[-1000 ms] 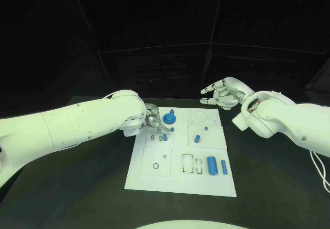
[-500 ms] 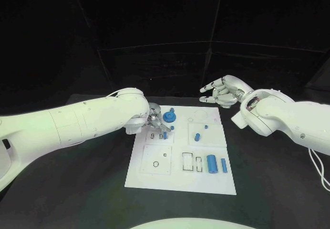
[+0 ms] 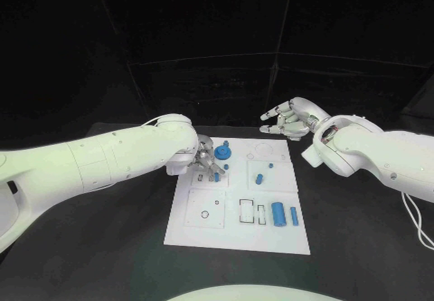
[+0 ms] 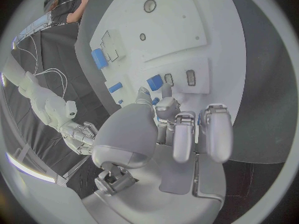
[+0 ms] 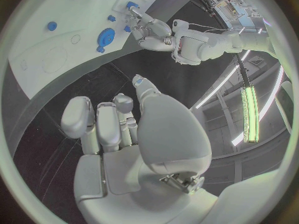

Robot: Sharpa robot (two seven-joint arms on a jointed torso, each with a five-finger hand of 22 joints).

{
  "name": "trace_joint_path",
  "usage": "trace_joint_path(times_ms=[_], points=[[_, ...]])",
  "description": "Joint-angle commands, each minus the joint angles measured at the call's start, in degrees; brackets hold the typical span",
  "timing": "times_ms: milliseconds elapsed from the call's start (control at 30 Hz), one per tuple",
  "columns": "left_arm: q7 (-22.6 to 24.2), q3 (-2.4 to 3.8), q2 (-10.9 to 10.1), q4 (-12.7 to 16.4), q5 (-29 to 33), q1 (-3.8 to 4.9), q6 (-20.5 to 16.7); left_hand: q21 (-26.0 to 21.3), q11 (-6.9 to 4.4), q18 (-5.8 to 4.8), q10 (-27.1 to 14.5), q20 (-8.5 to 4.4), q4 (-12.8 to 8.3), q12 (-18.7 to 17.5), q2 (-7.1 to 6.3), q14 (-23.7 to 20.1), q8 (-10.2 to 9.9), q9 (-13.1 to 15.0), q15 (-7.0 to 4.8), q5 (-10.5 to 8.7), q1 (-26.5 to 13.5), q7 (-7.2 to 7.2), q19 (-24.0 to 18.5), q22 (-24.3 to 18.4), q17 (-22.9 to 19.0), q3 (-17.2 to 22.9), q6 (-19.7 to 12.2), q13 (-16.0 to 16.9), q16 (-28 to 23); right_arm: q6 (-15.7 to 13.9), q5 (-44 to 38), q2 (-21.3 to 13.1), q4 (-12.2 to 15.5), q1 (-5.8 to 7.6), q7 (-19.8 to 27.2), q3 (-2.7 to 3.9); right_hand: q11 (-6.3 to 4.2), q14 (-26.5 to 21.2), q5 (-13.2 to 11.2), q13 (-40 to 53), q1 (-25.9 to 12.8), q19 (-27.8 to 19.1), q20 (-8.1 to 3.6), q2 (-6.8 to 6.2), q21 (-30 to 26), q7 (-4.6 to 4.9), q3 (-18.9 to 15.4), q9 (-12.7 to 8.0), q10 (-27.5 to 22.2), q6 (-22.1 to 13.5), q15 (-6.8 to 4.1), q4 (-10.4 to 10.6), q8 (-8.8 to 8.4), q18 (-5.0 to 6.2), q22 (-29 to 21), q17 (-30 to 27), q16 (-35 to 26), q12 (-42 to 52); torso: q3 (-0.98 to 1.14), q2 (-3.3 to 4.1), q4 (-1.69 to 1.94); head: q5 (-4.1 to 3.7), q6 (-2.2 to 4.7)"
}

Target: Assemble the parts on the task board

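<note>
My left hand point(image 3: 204, 160) is above the task board point(image 3: 237, 232), fingers at a small blue part point(image 3: 216, 178); can't tell if I'm gripping it. My right hand point(image 3: 291, 119) hovers beyond the board's far edge, fingers apart, holding nothing

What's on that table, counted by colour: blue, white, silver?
Blue pieces: 8 that I can tell apart
White board: 1
Silver hands: 2, left hand and right hand
Total: 11
</note>
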Motion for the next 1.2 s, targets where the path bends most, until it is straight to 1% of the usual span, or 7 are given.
trace_joint_path(times_ms=[33,300,533,667,900,1033,1200], points=[[0.1,0.03,0.3,-0.3,-0.4,0.07,1.9,0.2,-0.20,-0.51,0.4,-0.04,-0.5,0.3,0.01,6.1,0.3,0.2,-0.49,-0.08,0.6,-0.01,0.4,0.4,15.1,0.0,-0.6,0.1,0.2,0.5,0.2,0.1,0.0,0.14,-0.1,0.05,0.19,0.7,0.3,-0.1,0.1,-0.4,0.08,-0.07,-0.2,-0.20,-0.4,0.0,-0.4,-0.1,-0.22,-0.1,0.19,0.81,0.0,-0.1,-0.3,-0.2,0.02,0.00,-0.04,-0.01,-0.14],[0.1,0.03,0.9,-0.6,-0.4,0.06,2.4,0.2,-0.22,-0.51,0.4,-0.05,-0.6,0.3,0.06,6.1,0.5,0.4,-0.50,-0.08,0.7,-0.02,0.4,0.4,15.1,0.1,-0.7,0.2,0.2,0.6,0.2,0.3,-0.1,0.14,-0.2,0.05,0.19,0.7,0.3,-0.2,0.1,-0.5,0.08,-0.07,-0.2,-0.20,-0.4,0.0,-0.4,-0.1,-0.21,-0.1,0.20,0.83,-0.1,-0.1,-0.3,-0.3,0.05,0.01,0.00,-0.10,-0.11],[0.1,0.03,1.2,-0.8,-0.4,0.04,2.7,0.2,-0.22,-0.50,0.4,-0.05,-0.8,0.3,0.16,6.1,0.6,0.5,-0.51,-0.08,0.9,-0.02,0.4,0.4,15.1,0.2,-0.8,0.1,0.2,0.6,0.2,0.5,-0.2,0.14,-0.3,0.05,0.19,0.7,0.3,-0.2,0.1,-0.5,0.08,-0.07,-0.2,-0.20,-0.4,0.0,-0.4,-0.1,-0.21,-0.1,0.20,0.83,-0.1,-0.1,-0.3,-0.3,0.05,0.01,0.01,-0.11,-0.29],[0.1,0.03,1.2,-0.9,-0.4,0.03,2.8,0.2,-0.22,-0.50,0.4,-0.07,-1.3,0.4,0.43,6.1,0.9,1.0,-0.51,-0.07,1.5,-0.03,0.4,0.4,15.1,0.5,-1.1,0.2,0.2,0.7,0.2,0.6,-0.3,0.14,-0.3,0.05,0.19,0.7,0.3,-0.2,0.1,-0.5,0.08,-0.07,-0.2,-0.20,-0.4,0.0,-0.4,-0.1,-0.21,-0.1,0.20,0.83,-0.1,-0.1,-0.3,-0.3,0.08,-0.01,0.01,-0.14,-0.38],[0.1,0.03,1.2,-0.8,-0.4,0.02,3.1,0.1,-0.24,-0.46,0.3,-0.09,-3.0,0.3,1.25,6.1,1.5,2.0,-0.54,-0.06,3.5,-0.03,0.2,0.3,15.1,2.1,-1.7,0.2,0.2,0.8,0.2,0.7,-0.5,0.14,-0.4,0.05,0.19,0.7,0.3,-0.2,0.1,-0.5,0.08,-0.05,-0.3,-0.20,-0.4,0.0,-0.5,-0.1,-0.21,0.0,0.21,0.83,-0.1,-0.1,-0.4,-0.2,0.06,0.02,-0.01,-0.14,-0.50],[0.1,0.03,1.2,-0.7,-0.4,0.02,3.1,0.0,-0.39,-0.42,0.3,-0.15,-4.7,0.3,1.94,6.1,1.7,2.5,-0.64,-0.04,5.7,-0.18,0.2,0.2,15.1,3.8,-2.2,0.2,0.2,0.9,0.2,0.8,-0.6,0.14,-0.4,0.05,0.19,0.7,0.3,-0.2,0.1,-0.5,0.08,-0.03,-0.3,-0.20,-0.4,0.0,-0.5,-0.1,-0.21,0.0,0.22,0.83,-0.1,-0.1,-0.4,-0.2,0.05,-0.01,-0.01,-0.14,-0.57],[0.3,0.03,1.1,-0.6,-0.4,0.01,3.1,0.0,-0.52,-0.39,0.2,-0.26,-6.5,0.2,2.06,6.1,1.9,3.0,-0.76,-0.04,7.5,-0.32,0.1,0.1,15.1,5.3,-2.6,0.2,0.2,0.8,0.2,0.9,-0.6,0.14,-0.4,0.05,0.18,0.7,0.4,-0.2,0.1,-0.5,0.08,0.01,-0.3,-0.21,-0.4,0.0,-0.5,-0.1,-0.21,0.0,0.24,0.83,-0.2,-0.1,-0.4,-0.2,0.06,0.02,0.05,-0.22,-0.51]])
